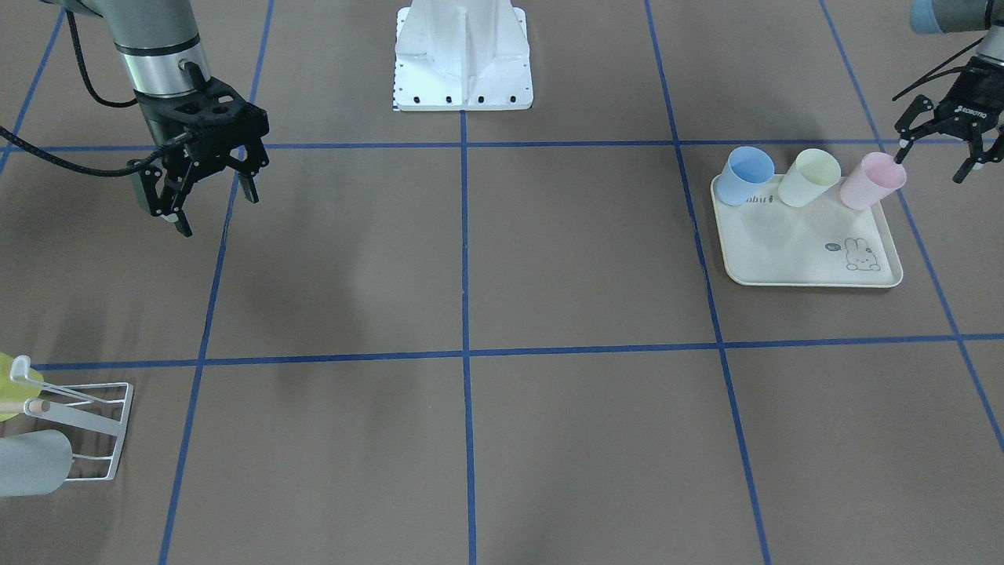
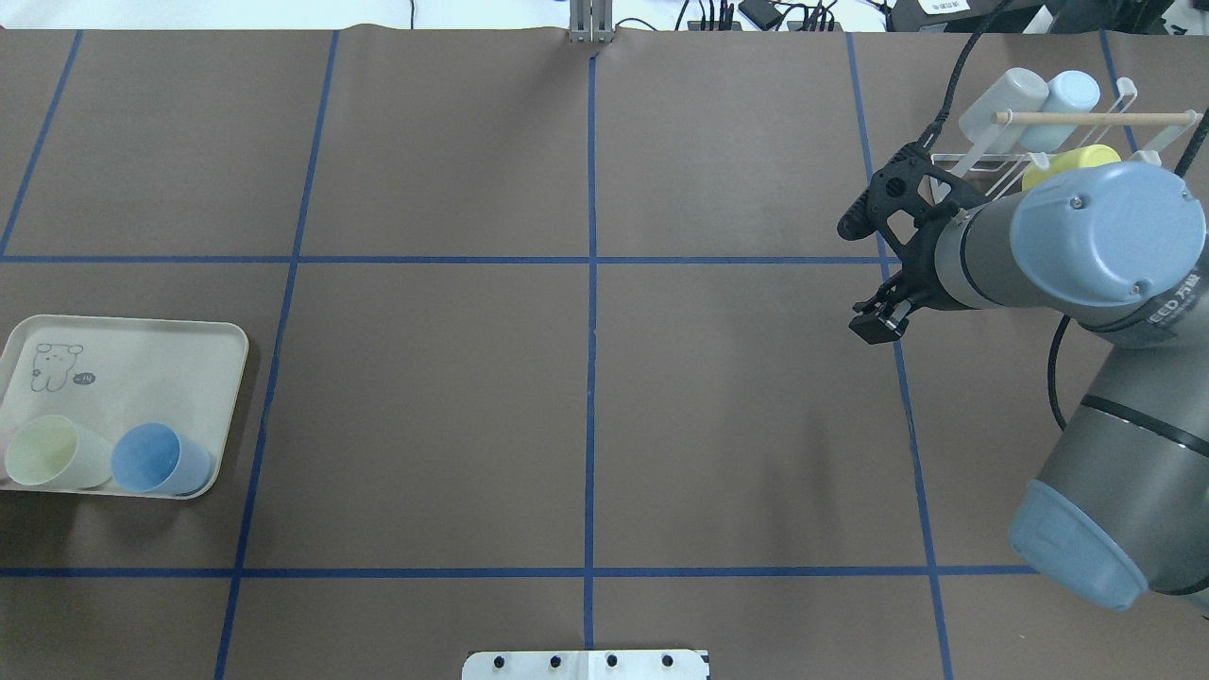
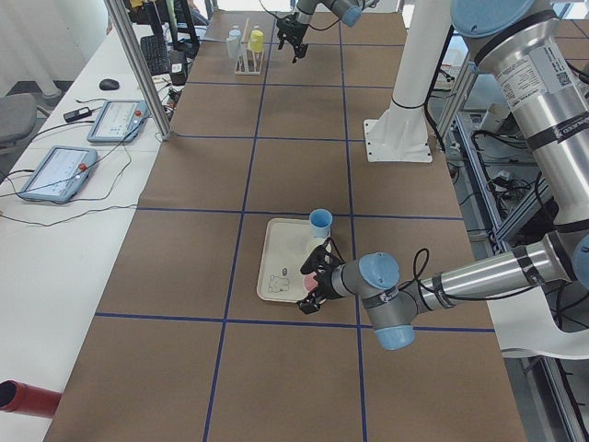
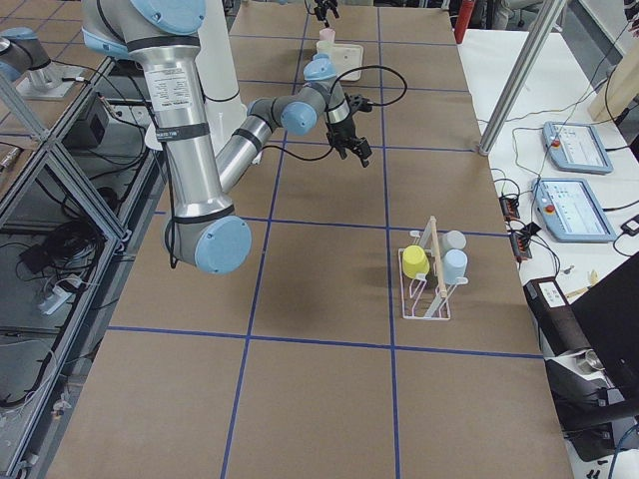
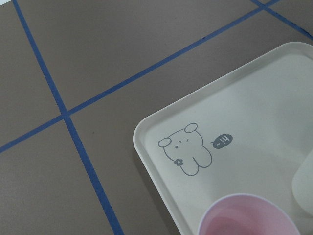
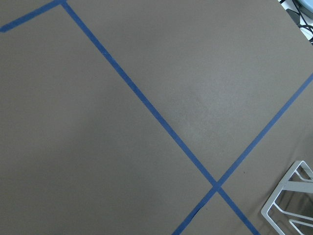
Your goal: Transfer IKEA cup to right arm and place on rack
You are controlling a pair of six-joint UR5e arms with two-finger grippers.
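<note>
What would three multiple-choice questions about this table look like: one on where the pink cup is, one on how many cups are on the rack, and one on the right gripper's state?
1. Where is the pink plastic cup?
A. on the cream tray with an animal drawing
B. lying on the brown table
C. held up in the air

2. How many cups sit on the white wire rack?
A. one
B. three
C. five

3. How is the black two-finger right gripper?
A. shut on a cup
B. shut, empty
C. open, empty

Answers:
1 A: it stands upright at the tray's end, by the left gripper.
2 B: a grey cup, a light-blue cup and a yellow cup show there.
3 C: its fingers are spread with nothing between them.
</note>
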